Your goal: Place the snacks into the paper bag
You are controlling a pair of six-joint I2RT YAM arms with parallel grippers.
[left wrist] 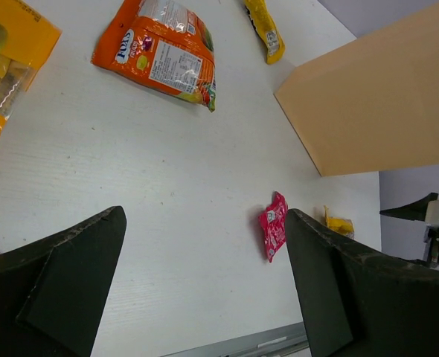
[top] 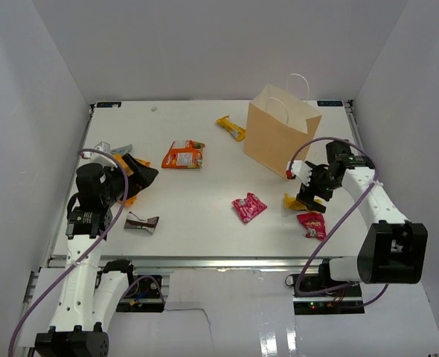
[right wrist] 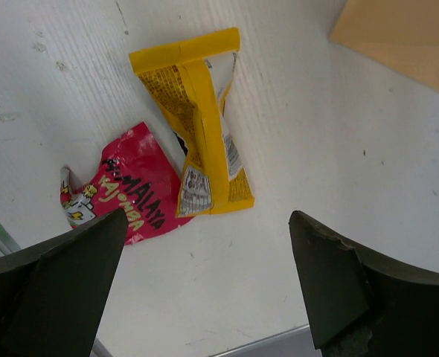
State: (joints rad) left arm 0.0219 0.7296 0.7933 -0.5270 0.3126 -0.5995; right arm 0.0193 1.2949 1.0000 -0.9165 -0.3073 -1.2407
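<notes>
The left gripper (top: pixel 135 175) (left wrist: pixel 204 223) sits at the left of the overhead view with its jaws spread wide and nothing between them. In its wrist view bare table (top: pixel 204 186) and a pink packet show in the gap. Just beside it lie yellow-orange packets (top: pixel 127 199) (left wrist: pixel 11 44), and a brown-and-white packet (top: pixel 141 222) lies below them.

The right gripper (top: pixel 310 195) (right wrist: pixel 208 223) at the right of the overhead view is equally wide open and grasps nothing. In its wrist view the fingers flank a yellow packet (top: pixel 292 201) (right wrist: pixel 204 134) whose lower edge overlaps a red packet (top: pixel 312 224) (right wrist: pixel 123 201). Whether a fingertip touches either one I cannot tell.

The paper bag (top: pixel 279 137) (left wrist: pixel 376 104) (right wrist: pixel 405 37) stands upright at the upper right of the table, its handles up, just above the right gripper.

The other snacks lie loose on the table:
- An orange packet (top: pixel 184 155) (left wrist: pixel 160 56) is at upper centre.
- A yellow bar (top: pixel 231 128) (left wrist: pixel 264 30) is near the bag's left side.
- A pink packet (top: pixel 248 207) (left wrist: pixel 273 234) is at centre.
</notes>
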